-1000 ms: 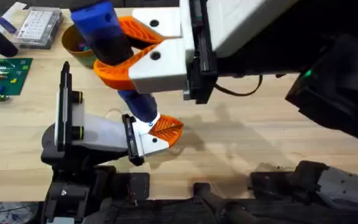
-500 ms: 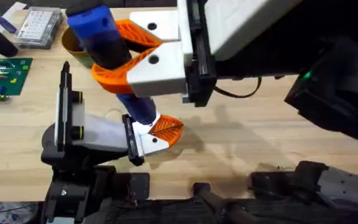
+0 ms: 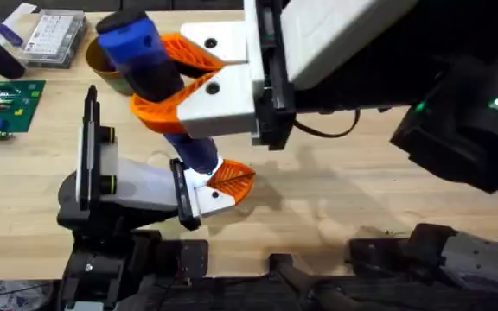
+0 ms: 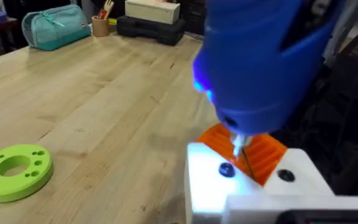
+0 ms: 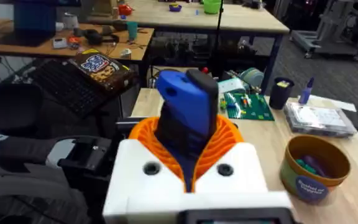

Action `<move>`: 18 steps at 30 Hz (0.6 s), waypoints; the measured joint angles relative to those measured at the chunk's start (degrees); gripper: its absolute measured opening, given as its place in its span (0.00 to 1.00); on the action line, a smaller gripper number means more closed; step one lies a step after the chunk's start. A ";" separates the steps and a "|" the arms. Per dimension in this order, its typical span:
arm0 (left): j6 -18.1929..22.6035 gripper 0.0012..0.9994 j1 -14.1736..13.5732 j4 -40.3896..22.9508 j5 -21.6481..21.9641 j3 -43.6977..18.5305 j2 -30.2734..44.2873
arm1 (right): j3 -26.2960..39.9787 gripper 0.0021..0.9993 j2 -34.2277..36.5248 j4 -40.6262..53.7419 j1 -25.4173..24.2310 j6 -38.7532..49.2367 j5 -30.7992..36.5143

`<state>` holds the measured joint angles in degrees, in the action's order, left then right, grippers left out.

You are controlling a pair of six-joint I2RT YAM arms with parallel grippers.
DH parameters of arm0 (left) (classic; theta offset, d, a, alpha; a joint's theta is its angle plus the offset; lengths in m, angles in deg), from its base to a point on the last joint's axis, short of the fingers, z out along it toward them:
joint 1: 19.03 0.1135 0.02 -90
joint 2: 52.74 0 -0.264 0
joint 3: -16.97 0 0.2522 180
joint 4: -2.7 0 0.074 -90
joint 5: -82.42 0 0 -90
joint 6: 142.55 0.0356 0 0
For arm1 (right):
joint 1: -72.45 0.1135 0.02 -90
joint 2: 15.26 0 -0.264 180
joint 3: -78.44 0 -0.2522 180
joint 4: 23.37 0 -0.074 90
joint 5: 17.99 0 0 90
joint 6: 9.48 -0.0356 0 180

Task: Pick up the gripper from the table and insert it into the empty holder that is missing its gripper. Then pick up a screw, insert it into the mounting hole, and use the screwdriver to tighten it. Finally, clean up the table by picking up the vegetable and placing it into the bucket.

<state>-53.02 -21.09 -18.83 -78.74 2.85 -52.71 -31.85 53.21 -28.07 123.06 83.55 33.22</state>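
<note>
My right gripper (image 3: 169, 79) (image 5: 188, 146), white with orange ribbed pads, is shut on the blue screwdriver (image 3: 145, 60) (image 5: 185, 102) and holds it steeply tilted. The screwdriver (image 4: 260, 62) glows blue at its nose. Its metal bit (image 4: 238, 144) points down at the white finger piece with an orange pad (image 4: 253, 155) on my left gripper (image 3: 217, 183), beside a small dark screw head (image 4: 227, 169). The orange-tan bucket (image 3: 100, 59) (image 5: 316, 168) stands at the back left, partly hidden behind the screwdriver. The vegetable is inside the bucket. All of this is on the wooden table (image 3: 361, 181).
A lime-green flat ring with holes (image 4: 14, 171) lies on the table near my left gripper. A green circuit board (image 3: 3, 104) (image 5: 247, 106) and a clear parts box (image 3: 54, 36) (image 5: 322, 118) sit at the back left. The planks to the right are bare.
The right gripper and the screwdriver's upper end have shifted slightly, while the bit stays at the same spot on the left gripper. The left arm has not moved.
</note>
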 joint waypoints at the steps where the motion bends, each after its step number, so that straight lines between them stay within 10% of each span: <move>1: 0.00 0.00 0.00 0.00 0.00 0.00 0.00 | 0.00 0.03 0.25 0.00 0.00 0.00 -0.02; 18: 0.00 0.00 0.00 0.00 0.00 0.00 0.00 | -0.26 0.03 1.72 -1.42 0.00 0.00 -0.02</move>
<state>-53.02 -21.09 -18.83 -78.74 2.85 -52.71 -32.12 54.94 -29.49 123.06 83.55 33.20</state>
